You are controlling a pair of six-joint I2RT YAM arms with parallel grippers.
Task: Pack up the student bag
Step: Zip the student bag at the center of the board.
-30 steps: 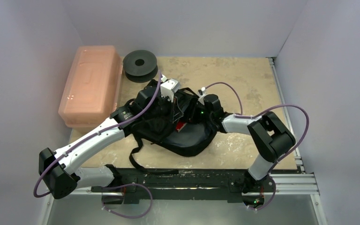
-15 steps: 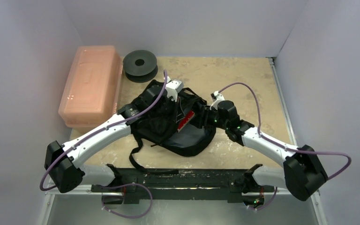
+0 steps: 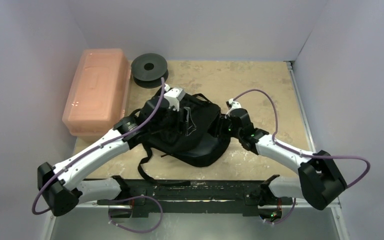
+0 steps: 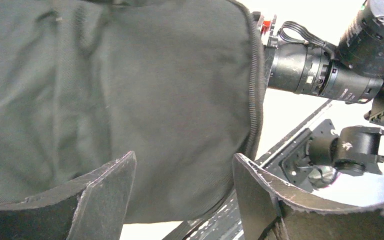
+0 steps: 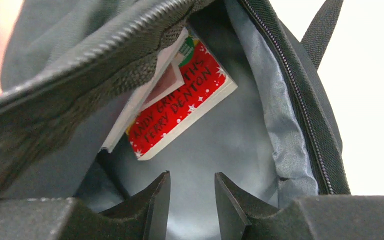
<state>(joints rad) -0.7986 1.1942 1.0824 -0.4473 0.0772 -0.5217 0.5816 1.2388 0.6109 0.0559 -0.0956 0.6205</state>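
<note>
Pink translucent box [image 3: 97,90] lies well left of the left gripper [image 3: 186,122]; black spool [image 3: 149,70] sits beyond that gripper, near the box's far end. Tan tabletop [image 3: 260,80] beneath both.

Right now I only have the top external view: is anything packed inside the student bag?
Observer: Yes. The right wrist view shows a red book lying on the grey lining inside the student bag.
Reviewer: Is the right gripper holding it?
Observer: No. It is open and empty, its fingertips short of the book.
Reviewer: And the left gripper?
Observer: Open as well; its wrist view shows the bag's black outer fabric beyond its fingers.
</note>
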